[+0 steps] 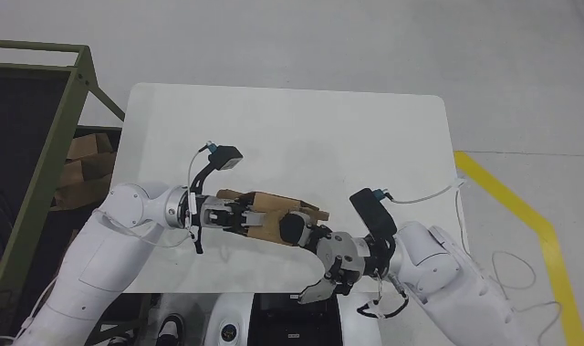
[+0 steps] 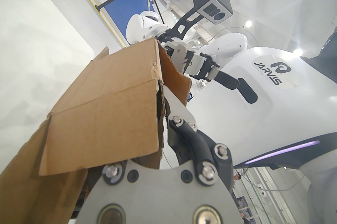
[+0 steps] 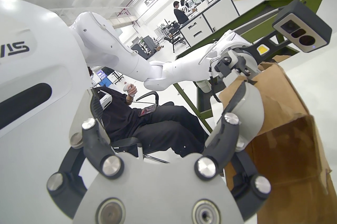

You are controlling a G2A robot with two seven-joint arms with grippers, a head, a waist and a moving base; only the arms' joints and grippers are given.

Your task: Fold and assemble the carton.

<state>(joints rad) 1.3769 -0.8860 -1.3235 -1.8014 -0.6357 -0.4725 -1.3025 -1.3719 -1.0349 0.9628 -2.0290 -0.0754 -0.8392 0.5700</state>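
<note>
Looking down, found a white surface (image 1: 292,136) with rounded corners, set on a pale floor. Noted a green rack (image 1: 46,46) standing just beside its left edge, with brown cardboard (image 1: 82,168) piled inside. Saw a yellow stripe (image 1: 511,200) running along the floor to the right of the surface.

Found the carton (image 1: 274,204) over the near part of the surface, lying lengthwise between the two arms. Could not tell whether it was touching the surface or lifted off it. Noted brown creased panels, folded partway into a box shape, with loose flaps at both ends.

Found the left fingers (image 2: 179,109) closed on the carton's left end, with one white pad pressed flat against a panel and the other hidden behind cardboard. Saw the same grip from the right wrist view, clamped at the carton's far end.

Found the right fingers (image 3: 248,109) spread wide apart and gripping nothing. Saw one pad laid against the outside of the carton's right end and the other held well clear of it in open air.
</note>
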